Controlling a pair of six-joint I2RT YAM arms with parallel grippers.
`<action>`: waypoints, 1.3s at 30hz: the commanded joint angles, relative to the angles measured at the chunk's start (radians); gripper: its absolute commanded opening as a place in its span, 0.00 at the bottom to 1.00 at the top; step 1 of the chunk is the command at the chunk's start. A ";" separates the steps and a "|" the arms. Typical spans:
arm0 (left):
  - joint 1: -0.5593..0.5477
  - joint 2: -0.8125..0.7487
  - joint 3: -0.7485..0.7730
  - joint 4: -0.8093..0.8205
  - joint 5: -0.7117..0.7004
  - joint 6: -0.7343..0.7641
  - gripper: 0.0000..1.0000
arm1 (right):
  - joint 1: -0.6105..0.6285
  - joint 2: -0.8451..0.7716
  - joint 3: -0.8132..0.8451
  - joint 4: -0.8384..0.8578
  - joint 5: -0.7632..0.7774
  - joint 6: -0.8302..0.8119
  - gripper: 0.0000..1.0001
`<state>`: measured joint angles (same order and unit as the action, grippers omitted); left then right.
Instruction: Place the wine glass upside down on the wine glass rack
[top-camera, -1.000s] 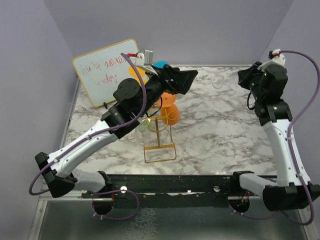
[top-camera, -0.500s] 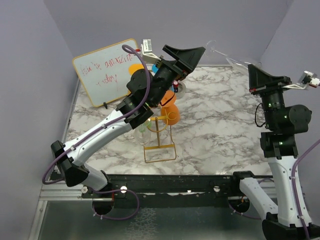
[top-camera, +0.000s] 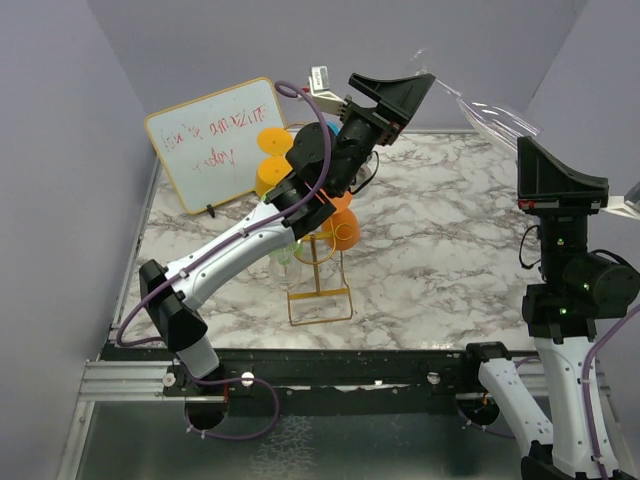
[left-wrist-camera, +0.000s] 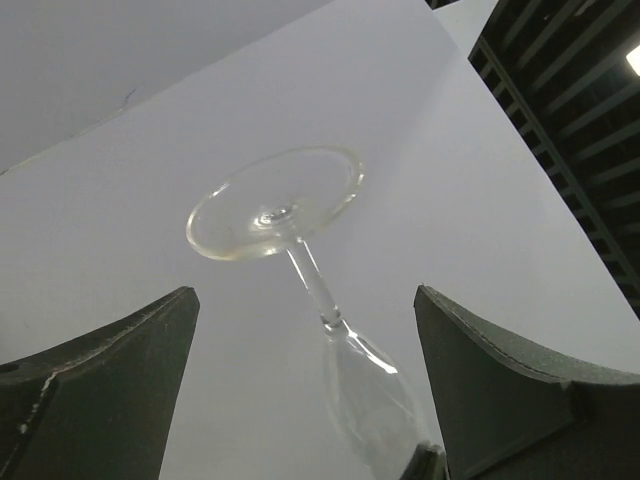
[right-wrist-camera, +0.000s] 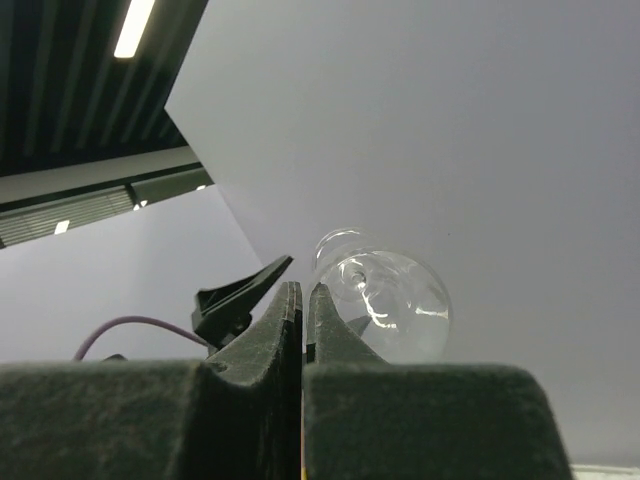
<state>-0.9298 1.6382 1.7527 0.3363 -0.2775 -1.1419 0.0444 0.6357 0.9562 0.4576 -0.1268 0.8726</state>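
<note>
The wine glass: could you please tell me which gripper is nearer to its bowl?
Right. The right gripper is pinched on the wine glass at its bowl. The left gripper is open, with the stem and foot ahead of its fingers, not touching.

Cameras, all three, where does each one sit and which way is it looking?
Top external: above and behind the bases, looking down at the marble table and gold wire rack; both arms show.
Left wrist: on the raised left arm, tilted up at the wall; open left jaws frame a clear wine glass.
Right wrist: tilted up at wall and ceiling; right jaws shut on the glass, bowl just beyond.
Shared: all three see the glass.
</note>
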 joint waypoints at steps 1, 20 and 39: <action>-0.004 0.048 0.087 0.030 0.006 -0.049 0.86 | -0.005 -0.016 -0.019 0.101 -0.041 0.054 0.01; -0.034 0.131 0.166 0.090 -0.221 -0.080 0.37 | -0.005 -0.018 -0.056 0.144 -0.085 0.077 0.01; -0.033 0.115 0.087 0.416 -0.149 0.225 0.00 | -0.005 -0.050 -0.027 -0.059 -0.065 0.066 0.55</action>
<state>-0.9634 1.7767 1.8549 0.6109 -0.4599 -1.0508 0.0437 0.6090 0.8993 0.4591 -0.2012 0.9447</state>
